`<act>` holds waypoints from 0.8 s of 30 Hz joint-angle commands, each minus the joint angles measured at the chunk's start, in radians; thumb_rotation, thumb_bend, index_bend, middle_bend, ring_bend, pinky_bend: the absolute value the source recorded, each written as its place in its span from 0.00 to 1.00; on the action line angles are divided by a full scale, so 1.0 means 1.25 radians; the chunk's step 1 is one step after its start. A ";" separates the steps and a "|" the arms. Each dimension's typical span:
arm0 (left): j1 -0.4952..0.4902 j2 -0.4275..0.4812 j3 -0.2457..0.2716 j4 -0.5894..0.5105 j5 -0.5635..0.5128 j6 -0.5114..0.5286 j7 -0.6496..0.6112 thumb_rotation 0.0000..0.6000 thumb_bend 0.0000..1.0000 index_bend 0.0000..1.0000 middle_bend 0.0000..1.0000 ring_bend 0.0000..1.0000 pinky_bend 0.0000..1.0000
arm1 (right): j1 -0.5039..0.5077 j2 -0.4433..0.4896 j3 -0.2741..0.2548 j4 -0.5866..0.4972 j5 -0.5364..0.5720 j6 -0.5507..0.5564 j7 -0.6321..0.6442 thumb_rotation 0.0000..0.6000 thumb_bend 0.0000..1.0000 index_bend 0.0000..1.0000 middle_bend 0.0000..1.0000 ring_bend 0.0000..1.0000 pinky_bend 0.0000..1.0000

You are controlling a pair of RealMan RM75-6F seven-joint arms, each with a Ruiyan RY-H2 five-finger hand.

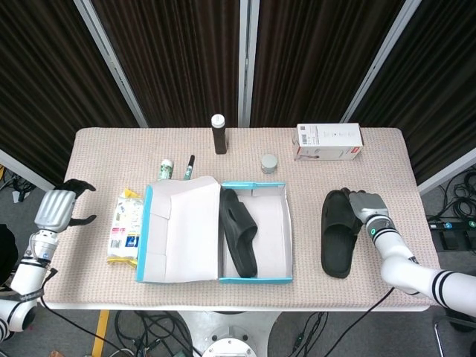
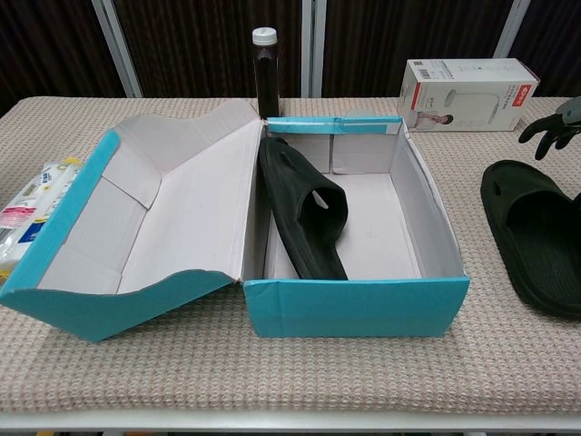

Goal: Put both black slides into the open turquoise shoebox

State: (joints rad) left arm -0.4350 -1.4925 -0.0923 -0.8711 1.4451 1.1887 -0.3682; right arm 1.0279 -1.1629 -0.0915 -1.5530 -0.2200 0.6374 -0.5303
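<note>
The turquoise shoebox (image 1: pixel 254 280) (image 2: pixel 354 296) lies open mid-table, its lid (image 1: pixel 178 230) folded out to the left. One black slide (image 1: pixel 239 232) (image 2: pixel 304 209) stands on its side inside, against the left wall. The other black slide (image 1: pixel 338 234) (image 2: pixel 536 236) lies flat on the table to the right of the box. My right hand (image 1: pixel 365 204) (image 2: pixel 554 130) is at that slide's far right edge, fingers apart, holding nothing; whether it touches the slide I cannot tell. My left hand (image 1: pixel 58 208) hovers off the table's left edge, fingers apart and empty.
A dark bottle (image 1: pixel 218 134) (image 2: pixel 265 68) stands at the back centre, behind the shoebox. A white and red carton (image 1: pixel 329 140) (image 2: pixel 467 82) lies at the back right. A small grey can (image 1: pixel 268 163), a pen (image 1: pixel 189 166) and a small tube (image 1: pixel 165 169) are behind the box. A wipes packet (image 1: pixel 126 227) lies beside the lid.
</note>
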 commanded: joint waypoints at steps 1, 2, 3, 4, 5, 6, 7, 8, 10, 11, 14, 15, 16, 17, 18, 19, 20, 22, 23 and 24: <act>0.000 0.000 0.001 -0.001 0.001 0.001 -0.001 1.00 0.13 0.35 0.31 0.22 0.32 | 0.014 -0.015 -0.013 0.026 0.017 -0.027 0.000 1.00 0.01 0.07 0.14 0.08 0.27; -0.001 0.000 0.001 -0.001 0.002 0.001 -0.002 1.00 0.13 0.35 0.31 0.22 0.32 | 0.020 -0.020 -0.018 0.037 0.024 -0.042 0.003 1.00 0.01 0.07 0.14 0.08 0.27; -0.001 0.000 0.001 -0.002 0.002 0.001 -0.003 1.00 0.13 0.35 0.31 0.22 0.32 | 0.024 -0.023 -0.022 0.045 0.029 -0.054 0.005 1.00 0.02 0.07 0.14 0.08 0.27; -0.001 0.000 0.001 -0.002 0.003 0.001 -0.003 1.00 0.13 0.35 0.31 0.22 0.32 | 0.028 -0.026 -0.025 0.053 0.032 -0.063 0.007 1.00 0.02 0.07 0.14 0.08 0.27; -0.001 0.000 0.001 -0.001 0.003 0.001 -0.002 1.00 0.13 0.35 0.31 0.22 0.32 | 0.033 -0.029 -0.030 0.062 0.033 -0.073 0.009 1.00 0.02 0.07 0.14 0.08 0.27; -0.001 0.000 0.001 -0.001 0.002 0.001 -0.002 1.00 0.13 0.35 0.31 0.22 0.32 | 0.036 -0.032 -0.034 0.068 0.032 -0.081 0.012 1.00 0.02 0.07 0.14 0.08 0.27; -0.001 0.000 0.001 -0.001 0.002 0.001 -0.002 1.00 0.13 0.34 0.31 0.22 0.32 | 0.039 -0.033 -0.036 0.074 0.032 -0.089 0.016 1.00 0.02 0.07 0.14 0.08 0.27; -0.001 -0.001 0.001 -0.001 0.002 0.001 -0.001 1.00 0.13 0.34 0.31 0.22 0.32 | 0.041 -0.035 -0.037 0.082 0.029 -0.100 0.024 1.00 0.03 0.07 0.14 0.08 0.27; -0.001 -0.002 0.002 -0.001 0.001 -0.001 0.000 1.00 0.13 0.34 0.31 0.22 0.32 | 0.044 -0.037 -0.037 0.095 0.018 -0.117 0.038 1.00 0.03 0.07 0.14 0.07 0.27; -0.001 -0.002 0.002 0.000 0.001 -0.002 0.000 1.00 0.13 0.34 0.31 0.22 0.32 | 0.046 -0.037 -0.039 0.099 0.013 -0.124 0.043 1.00 0.03 0.07 0.13 0.07 0.26; -0.003 -0.002 0.002 0.000 0.001 -0.004 0.001 1.00 0.13 0.34 0.31 0.22 0.32 | 0.054 -0.036 -0.045 0.111 -0.005 -0.149 0.059 1.00 0.03 0.07 0.12 0.04 0.23; -0.003 -0.002 0.002 0.000 0.001 -0.004 0.002 1.00 0.13 0.34 0.31 0.22 0.32 | 0.056 -0.036 -0.047 0.114 -0.010 -0.155 0.064 1.00 0.03 0.07 0.12 0.03 0.21; -0.004 -0.002 0.002 0.000 0.001 -0.005 0.002 1.00 0.13 0.34 0.31 0.22 0.32 | 0.058 -0.037 -0.048 0.118 -0.018 -0.160 0.073 1.00 0.03 0.07 0.12 0.03 0.21; -0.004 -0.002 0.002 0.000 0.001 -0.005 0.003 1.00 0.13 0.34 0.31 0.22 0.32 | 0.059 -0.038 -0.049 0.121 -0.024 -0.164 0.079 1.00 0.03 0.07 0.11 0.03 0.20; -0.004 -0.002 0.002 0.000 0.001 -0.005 0.003 1.00 0.13 0.34 0.31 0.22 0.32 | 0.060 -0.039 -0.049 0.124 -0.031 -0.169 0.086 1.00 0.03 0.07 0.11 0.03 0.20; -0.005 -0.001 0.002 -0.001 0.000 -0.006 0.004 1.00 0.13 0.34 0.31 0.22 0.32 | 0.059 -0.040 -0.048 0.129 -0.041 -0.175 0.096 1.00 0.03 0.07 0.11 0.03 0.19; -0.005 -0.001 0.002 -0.001 0.000 -0.007 0.004 1.00 0.13 0.34 0.31 0.22 0.32 | 0.057 -0.043 -0.047 0.134 -0.050 -0.178 0.104 1.00 0.03 0.07 0.11 0.03 0.19; -0.006 -0.001 0.002 -0.001 0.000 -0.009 0.005 1.00 0.13 0.34 0.31 0.22 0.32 | 0.054 -0.048 -0.045 0.143 -0.070 -0.183 0.118 1.00 0.03 0.07 0.11 0.03 0.18; -0.006 -0.001 0.002 -0.001 0.000 -0.009 0.006 1.00 0.13 0.34 0.31 0.22 0.32 | 0.051 -0.051 -0.044 0.149 -0.083 -0.187 0.128 1.00 0.03 0.07 0.11 0.03 0.18; -0.006 -0.001 0.002 -0.002 0.000 -0.010 0.007 1.00 0.13 0.34 0.31 0.22 0.32 | 0.050 -0.053 -0.043 0.153 -0.091 -0.192 0.135 1.00 0.03 0.07 0.11 0.03 0.18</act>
State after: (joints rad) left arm -0.4424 -1.4938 -0.0893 -0.8732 1.4450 1.1766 -0.3598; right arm 1.0946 -1.2224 -0.1478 -1.3732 -0.3156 0.4077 -0.3775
